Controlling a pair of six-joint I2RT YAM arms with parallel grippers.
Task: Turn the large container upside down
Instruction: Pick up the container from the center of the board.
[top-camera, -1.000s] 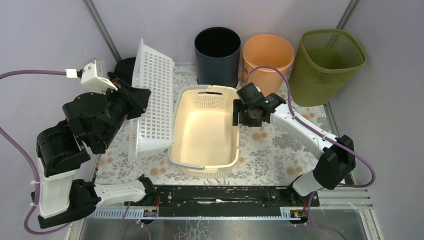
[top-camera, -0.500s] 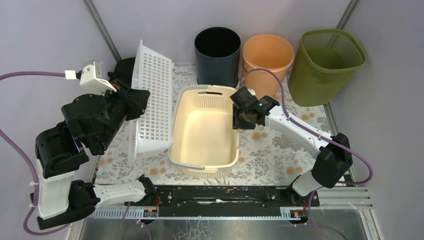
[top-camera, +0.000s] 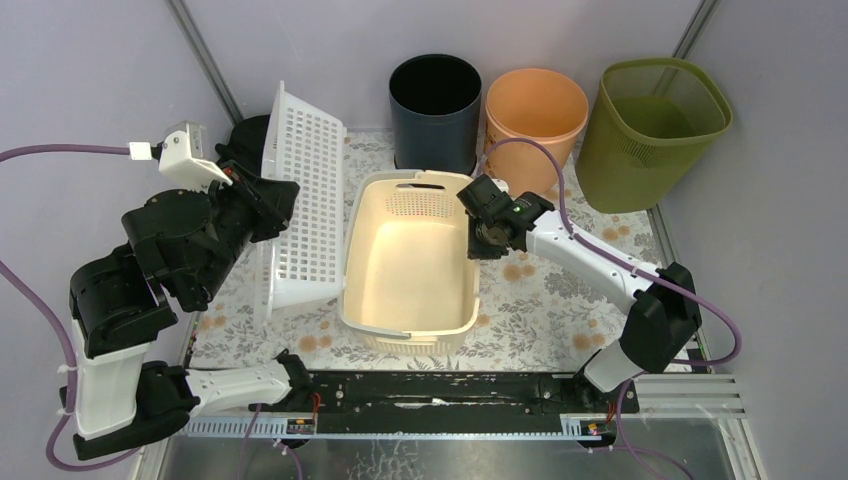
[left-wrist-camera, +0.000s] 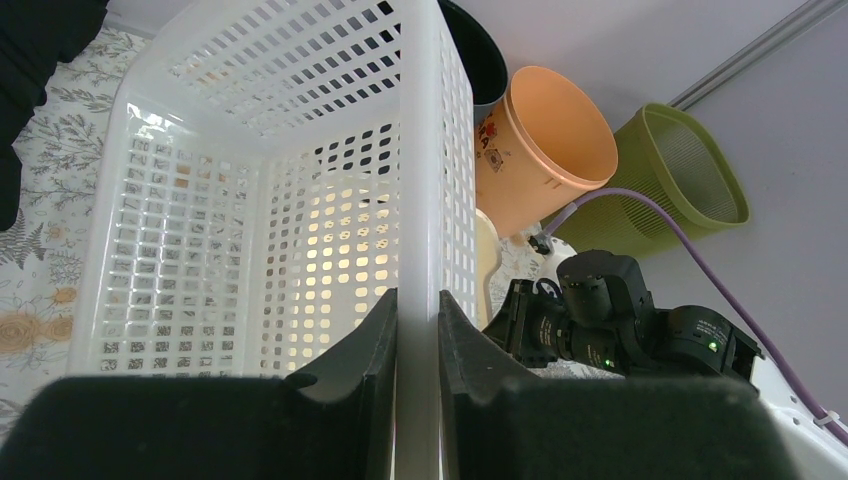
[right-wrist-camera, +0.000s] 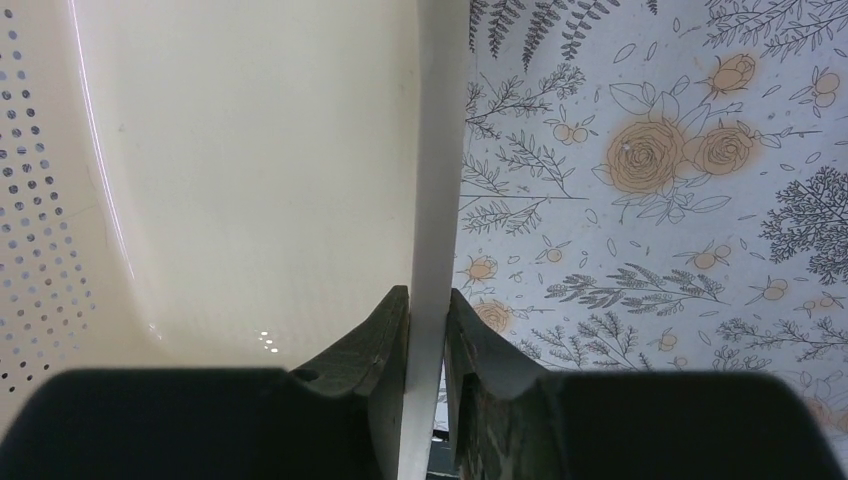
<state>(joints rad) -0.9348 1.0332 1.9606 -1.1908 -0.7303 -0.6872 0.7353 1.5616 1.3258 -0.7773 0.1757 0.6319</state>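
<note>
Clenched on a rim strip of the white lattice basket (top-camera: 310, 200), the left claw (left-wrist-camera: 418, 300) has one finger on each side of the plastic, and the wrist view looks past it into the basket's perforated walls. That basket is held up in the air over the left of the tabletop (top-camera: 560, 300), steeply tilted, with its lower edge clear of the floral cover just beside the left wall of the cream basket (top-camera: 405, 270); whether the two touch I cannot tell. The cream basket sits upright, mouth up, in the middle of the tabletop, its short ends toward and away from the arm bases. On its right long wall, toward the far end, the right claw (right-wrist-camera: 428, 295) is shut over the rim, one finger inside against the smooth cream wall and the other outside above the flower print. Along the far edge stand three bins, all mouth up: a green mesh bin (top-camera: 630, 170) at the right, an orange bin (top-camera: 535, 105) in the middle and a black bin (top-camera: 435, 100) on the left, the black one just behind the cream basket's far end.
</note>
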